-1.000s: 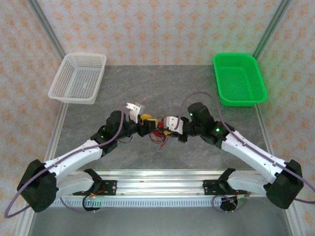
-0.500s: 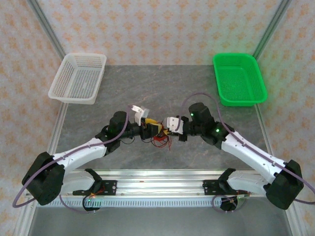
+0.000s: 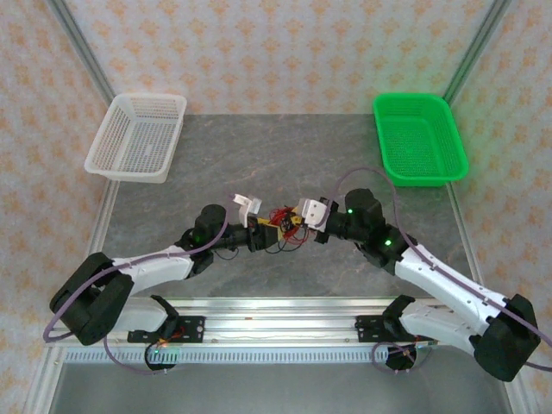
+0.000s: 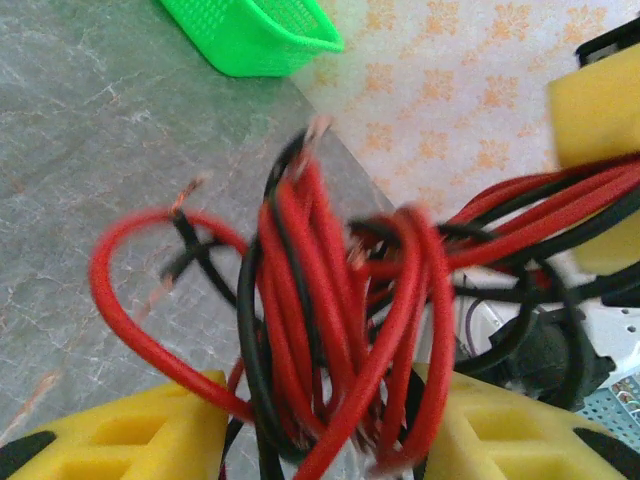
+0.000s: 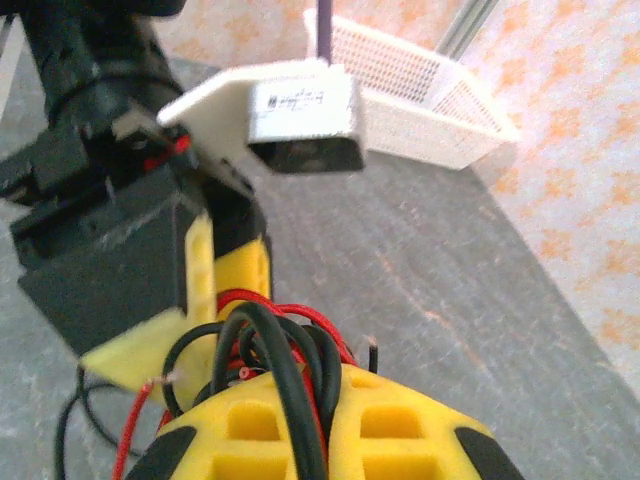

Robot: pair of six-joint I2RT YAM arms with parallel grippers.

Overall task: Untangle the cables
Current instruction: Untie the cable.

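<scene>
The cables (image 3: pixel 281 228) are a knot of thin red and black wires held up between the two grippers at the middle of the table. My left gripper (image 3: pixel 261 235) has its yellow fingers (image 4: pixel 135 432) set on either side of the bundle (image 4: pixel 330 300), which presses against both. My right gripper (image 3: pixel 299 219) is shut, with black and red cables (image 5: pixel 285 350) pinched between its yellow fingers (image 5: pixel 405 425). Taut strands run from the bundle into the right gripper's fingers (image 4: pixel 600 100). The left gripper's finger (image 5: pixel 235 265) stands just beyond the loops in the right wrist view.
A white basket (image 3: pixel 138 136) stands at the back left and a green basket (image 3: pixel 420 138) at the back right. The green basket (image 4: pixel 250 35) and white basket (image 5: pixel 420 90) also show from the wrists. A metal rail (image 3: pixel 276 315) runs along the near edge.
The left arm has stretched lower and further towards the centre. The right gripper has drawn slightly towards the back of the table and up. The bundle has risen a little between them.
</scene>
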